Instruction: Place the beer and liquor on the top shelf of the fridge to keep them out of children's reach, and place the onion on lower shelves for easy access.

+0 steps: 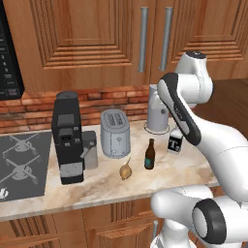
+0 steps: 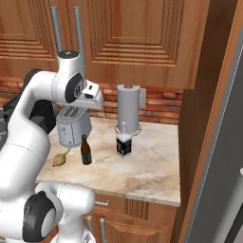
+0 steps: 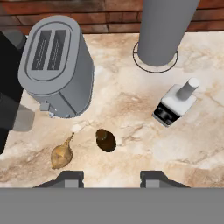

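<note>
Gripper (image 3: 111, 178) fingertips stand parted, holding nothing, high above the counter (image 3: 131, 109). Directly below stands the beer (image 3: 105, 140), upright between the onion (image 3: 61, 155) and liquor (image 3: 176, 104). Glass looks slippery and breakable; grasp its body.

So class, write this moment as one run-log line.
phase: hovering above counter | fingers: open, empty | beer: upright beside onion | liquor: upright by paper towel roll | nothing moved to fridge yet
</note>
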Controlling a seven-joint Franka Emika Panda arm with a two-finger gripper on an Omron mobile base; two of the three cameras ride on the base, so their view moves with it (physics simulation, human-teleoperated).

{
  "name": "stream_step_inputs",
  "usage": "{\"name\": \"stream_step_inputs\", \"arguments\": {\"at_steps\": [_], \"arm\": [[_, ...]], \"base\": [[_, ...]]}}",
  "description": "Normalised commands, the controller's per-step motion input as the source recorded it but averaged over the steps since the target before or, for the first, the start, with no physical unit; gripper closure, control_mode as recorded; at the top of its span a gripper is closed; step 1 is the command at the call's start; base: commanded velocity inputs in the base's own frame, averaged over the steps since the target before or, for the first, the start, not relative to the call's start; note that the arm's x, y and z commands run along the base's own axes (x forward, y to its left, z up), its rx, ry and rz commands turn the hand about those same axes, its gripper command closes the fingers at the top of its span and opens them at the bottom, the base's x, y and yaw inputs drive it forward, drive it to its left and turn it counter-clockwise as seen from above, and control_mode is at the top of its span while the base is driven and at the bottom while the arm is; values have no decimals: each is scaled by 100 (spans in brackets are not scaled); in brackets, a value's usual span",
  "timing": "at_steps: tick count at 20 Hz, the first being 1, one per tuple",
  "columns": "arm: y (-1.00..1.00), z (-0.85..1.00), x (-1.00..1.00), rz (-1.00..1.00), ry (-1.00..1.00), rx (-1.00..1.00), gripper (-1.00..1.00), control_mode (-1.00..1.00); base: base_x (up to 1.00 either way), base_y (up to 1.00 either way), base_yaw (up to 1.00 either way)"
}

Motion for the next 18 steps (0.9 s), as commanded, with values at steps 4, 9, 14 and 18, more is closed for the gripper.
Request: {"name": "stream_step_inputs", "arguments": {"at_steps": [4, 9, 14, 18], "arm": [[0, -7, -16, 0, -1, 0, -100, -100], [0, -30, -41, -1, -9, 0, -100, -100], [0, -36, -42, -3, -16, 0, -100, -100], [0, -22, -30, -6, -13, 0, -100, -100]], "base": [[0, 0, 0], [0, 0, 0], [0, 0, 0], [0, 0, 0]]}}
